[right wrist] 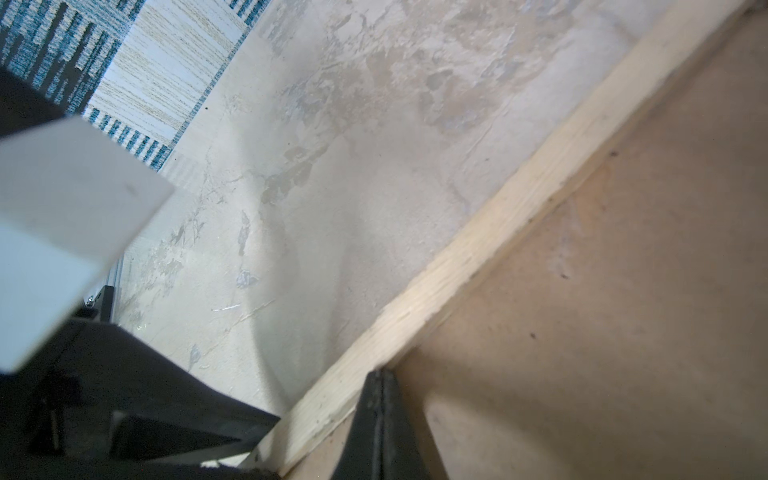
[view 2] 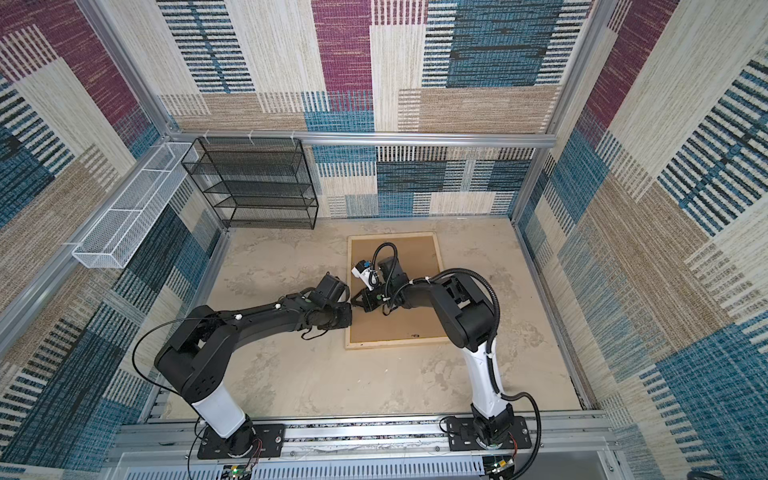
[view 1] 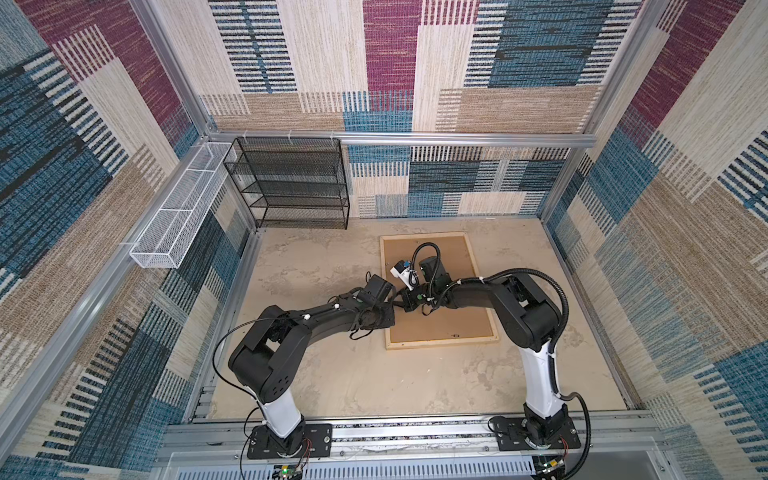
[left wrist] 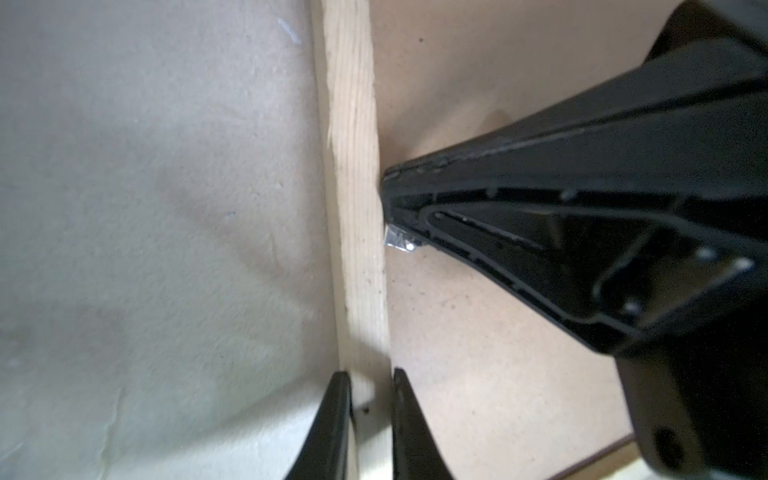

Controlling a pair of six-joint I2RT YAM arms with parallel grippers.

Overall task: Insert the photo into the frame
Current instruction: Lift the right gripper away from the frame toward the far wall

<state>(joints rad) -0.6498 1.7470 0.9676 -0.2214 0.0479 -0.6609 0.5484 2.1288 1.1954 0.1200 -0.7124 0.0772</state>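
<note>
The right gripper is lying low over the frame with its jaws pressed fully together and holding nothing. Its joined tip is pushing against the inner side of the frame's left rail, right at a small metal tab that is sticking out from under it. Just nearer along the same rail, the left gripper is standing narrow, one finger on the outer side of the wood and one on the inner side. It is clamping the rail and appears to be steadying it. The frame is lying flat, back side up, on the right half of the table, with the brown backing board filling it inside the pale wood strips. The photo is not showing in any view; whether it is lying under the board I cannot tell, though the seated board suggests so. To my reading the loading is done and the step in hand is fastening the back: the closed tip is working the tab down over the board's edge while the other arm is bracing the rail. The next move is calling for a short, firm push that is flattening the tab without the tip slipping off onto the board or shoving the frame sideways. After that, any other tabs around the rails are needing the same treatment.
</note>
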